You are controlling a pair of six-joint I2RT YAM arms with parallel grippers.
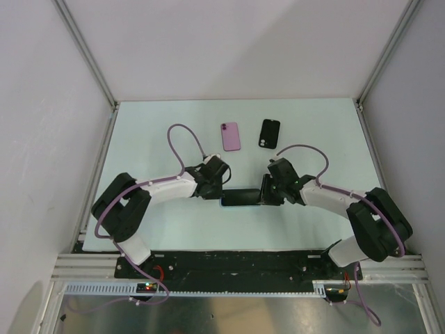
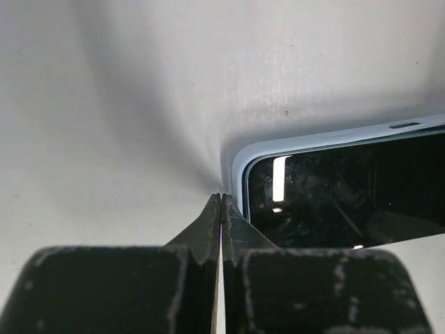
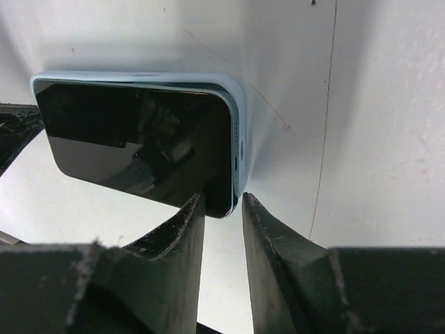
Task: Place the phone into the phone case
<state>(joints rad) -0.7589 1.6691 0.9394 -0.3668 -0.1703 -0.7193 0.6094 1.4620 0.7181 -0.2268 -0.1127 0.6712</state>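
Observation:
A phone with a dark screen (image 1: 240,198) sits in a light blue case between my two grippers, near the table's front middle. My right gripper (image 1: 263,197) is closing on the phone's right end. In the right wrist view its jaws (image 3: 222,198) straddle a corner of the phone (image 3: 139,139), with the case rim (image 3: 238,125) near one finger. My left gripper (image 1: 220,196) is shut and empty at the phone's left end. In the left wrist view its closed tips (image 2: 220,198) rest beside the case's rounded corner (image 2: 240,163), next to the screen (image 2: 348,188).
A pink phone or case (image 1: 231,136) lies back up behind the grippers. A black one (image 1: 270,133) lies to its right. White walls with metal posts enclose the table (image 1: 139,139) on three sides.

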